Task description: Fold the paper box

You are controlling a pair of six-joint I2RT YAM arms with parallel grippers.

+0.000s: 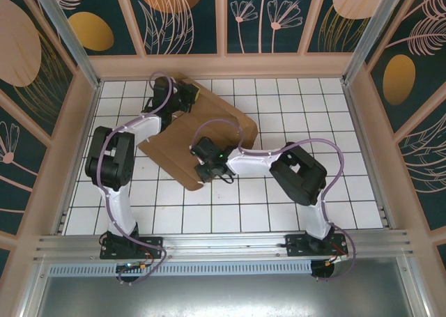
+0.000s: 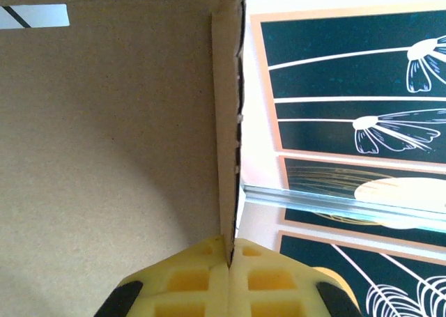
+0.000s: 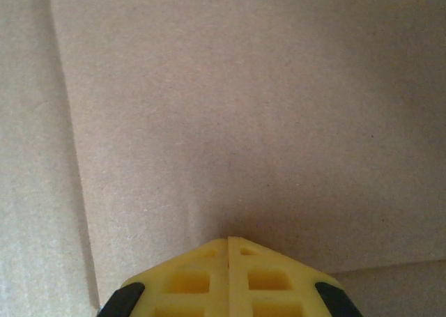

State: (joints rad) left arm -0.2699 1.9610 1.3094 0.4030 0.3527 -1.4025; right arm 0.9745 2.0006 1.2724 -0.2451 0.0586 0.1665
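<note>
The paper box [image 1: 174, 157] is plain brown cardboard. It lies mostly flat and slanted on the white tiled desk [image 1: 293, 94].

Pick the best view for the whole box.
Top external: the box shows nearly whole, outline included. Left wrist gives one panel and a cut edge; right wrist, flat cardboard with a crease.

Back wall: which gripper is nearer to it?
Left. The left gripper clamps the paper box at its far corner, near the back wall; the right gripper presses its near edge.
</note>
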